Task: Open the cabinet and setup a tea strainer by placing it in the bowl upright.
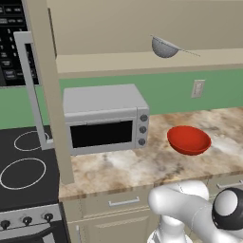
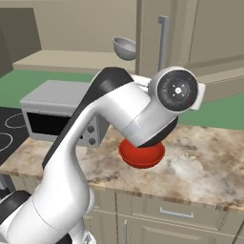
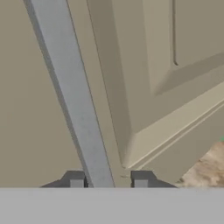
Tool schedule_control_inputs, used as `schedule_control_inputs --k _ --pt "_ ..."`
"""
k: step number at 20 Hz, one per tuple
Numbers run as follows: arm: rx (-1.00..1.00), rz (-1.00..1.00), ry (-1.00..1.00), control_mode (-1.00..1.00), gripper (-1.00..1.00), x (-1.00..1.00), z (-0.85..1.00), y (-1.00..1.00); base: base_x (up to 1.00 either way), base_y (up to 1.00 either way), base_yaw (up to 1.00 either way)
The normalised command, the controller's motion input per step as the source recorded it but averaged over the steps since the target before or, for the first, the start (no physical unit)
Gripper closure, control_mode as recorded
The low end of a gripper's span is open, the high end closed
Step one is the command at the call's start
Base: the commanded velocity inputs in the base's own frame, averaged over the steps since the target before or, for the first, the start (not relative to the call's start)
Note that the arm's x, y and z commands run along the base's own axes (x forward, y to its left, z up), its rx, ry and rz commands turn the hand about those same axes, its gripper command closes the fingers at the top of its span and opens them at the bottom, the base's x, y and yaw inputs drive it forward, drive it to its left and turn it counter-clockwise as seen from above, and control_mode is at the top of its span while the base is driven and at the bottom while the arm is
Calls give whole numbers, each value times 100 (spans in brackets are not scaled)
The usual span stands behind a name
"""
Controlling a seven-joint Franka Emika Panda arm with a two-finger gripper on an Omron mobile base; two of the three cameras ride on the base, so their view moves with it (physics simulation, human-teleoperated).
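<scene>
Silver bar handle (image 3: 74, 100) of the beige raised-panel cabinet door (image 3: 144, 65) runs between our gripper (image 3: 108, 183) tips, long axis slanting up-left in the hand view; whether they clamp it we cannot tell. Glossy red bowl (image 1: 189, 140) sits on the speckled stone counter (image 1: 123, 166), right of the grey microwave (image 1: 104, 116). Beyond, the grey half-sphere tea strainer (image 1: 164, 47) rests open side up on the cabinet shelf (image 1: 142, 61), its thin handle pointing right.

The bowl (image 1: 189, 139) looked glossy red; the tea strainer (image 1: 164, 47) was grey metal. The counter (image 1: 133, 166) showed mottled stone; the cabinet (image 3: 144, 65) looked matt beige.
</scene>
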Motion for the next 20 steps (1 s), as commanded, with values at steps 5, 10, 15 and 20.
schedule_control_inputs --k 5,10,15,20 --pt "0 -4 9 -100 -100 -36 0 -18 0 0 0" --pt "-1 -13 8 -100 -100 -64 0 -6 0 0 0" --pt "-14 -20 5 -100 -100 -89 7 29 0 0 0" --pt "-27 -19 6 -100 -100 -94 13 82 0 0 0"
